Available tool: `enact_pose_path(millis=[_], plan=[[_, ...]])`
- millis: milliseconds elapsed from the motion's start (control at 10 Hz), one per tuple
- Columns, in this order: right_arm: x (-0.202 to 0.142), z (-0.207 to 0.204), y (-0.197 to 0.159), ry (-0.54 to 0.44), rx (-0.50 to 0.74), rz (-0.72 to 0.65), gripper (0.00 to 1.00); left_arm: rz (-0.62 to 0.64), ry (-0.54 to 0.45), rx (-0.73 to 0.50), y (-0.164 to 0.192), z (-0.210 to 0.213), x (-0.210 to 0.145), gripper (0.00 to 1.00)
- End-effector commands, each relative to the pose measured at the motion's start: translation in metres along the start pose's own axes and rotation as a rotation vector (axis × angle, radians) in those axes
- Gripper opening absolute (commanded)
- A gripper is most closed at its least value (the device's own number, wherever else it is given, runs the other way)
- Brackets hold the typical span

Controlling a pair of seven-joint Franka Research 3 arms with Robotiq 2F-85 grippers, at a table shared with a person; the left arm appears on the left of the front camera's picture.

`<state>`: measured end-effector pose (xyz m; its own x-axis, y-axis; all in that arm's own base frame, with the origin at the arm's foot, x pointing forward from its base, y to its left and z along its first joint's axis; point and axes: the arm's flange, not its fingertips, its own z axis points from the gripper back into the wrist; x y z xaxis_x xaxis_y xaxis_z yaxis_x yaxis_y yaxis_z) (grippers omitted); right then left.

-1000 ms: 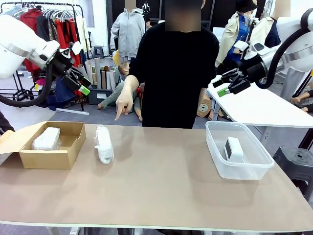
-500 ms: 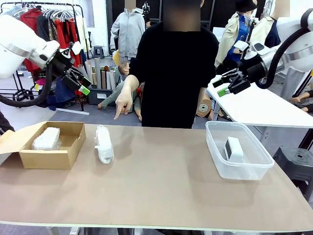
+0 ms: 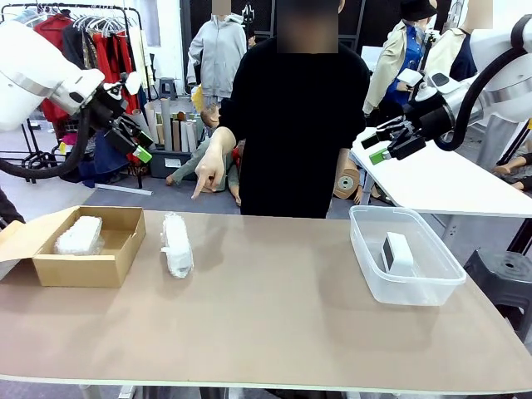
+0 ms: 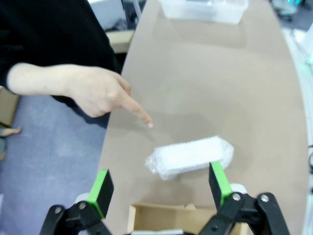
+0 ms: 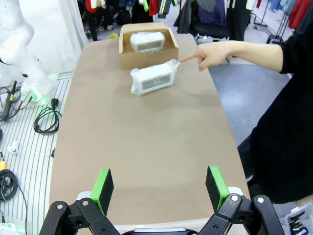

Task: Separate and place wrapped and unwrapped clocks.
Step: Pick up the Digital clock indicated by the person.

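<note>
- Clothes racks (image 3: 83, 33) and hung garments fill the room behind a tan worktop (image 3: 274, 324), and a person in a black top (image 3: 299, 125) stands at its far edge.
- At the worktop's left end sits an open brown cardboard box (image 3: 125, 253), flaps spread, with the fat oval bundle (image 3: 79, 235) of bubble wrap lying inside it.
- Just right of the box, apart from it and resting straight on the worktop, lies the slimmer roll (image 3: 176, 243), its long axis running away from the robot.
- At the right end stands a clear tub (image 3: 366, 249); the bare white clock (image 3: 397, 252) leans inside it, toward the middle of the tub.
- The person's hand (image 3: 209, 174) hangs above the far edge with the index finger stretched downward toward the slimmer roll; in the left wrist view the fingertip stops short of the wrap, not touching it.
- The left tool (image 3: 143, 143) hovers high over the left end, above and behind the box, its green-padded fingers spread wide and gripping nothing; its own camera looks down between them at the roll and the box's near rim.
- The right tool (image 3: 371, 147) hovers high above the tub's far side, fingers likewise spread wide and empty.
- From the right wrist view, the box with its bundle, the roll and the pointing hand all sit at the far end of the bare worktop, well apart from that tool.
</note>
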<state>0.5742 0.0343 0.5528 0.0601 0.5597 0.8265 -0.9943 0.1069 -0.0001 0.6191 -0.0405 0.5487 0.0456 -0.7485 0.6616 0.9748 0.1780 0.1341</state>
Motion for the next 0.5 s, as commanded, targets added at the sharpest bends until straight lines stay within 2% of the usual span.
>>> enact_pose_path(millis=[0,100,300,400], plan=[[0.002,0.001,0.000,-0.001,-0.005,0.004,1.00,-0.020,0.088,0.018,-0.009,0.002,0.022,1.00],[0.002,0.001,0.000,-0.001,-0.005,0.004,1.00,-0.018,0.109,0.023,-0.010,0.007,0.031,1.00],[0.002,0.001,0.000,-0.001,-0.005,0.004,1.00,0.038,0.237,0.067,-0.016,0.008,0.054,1.00],[0.002,0.001,0.000,-0.001,-0.005,0.004,1.00,0.023,0.247,0.066,-0.021,0.011,0.067,1.00]])
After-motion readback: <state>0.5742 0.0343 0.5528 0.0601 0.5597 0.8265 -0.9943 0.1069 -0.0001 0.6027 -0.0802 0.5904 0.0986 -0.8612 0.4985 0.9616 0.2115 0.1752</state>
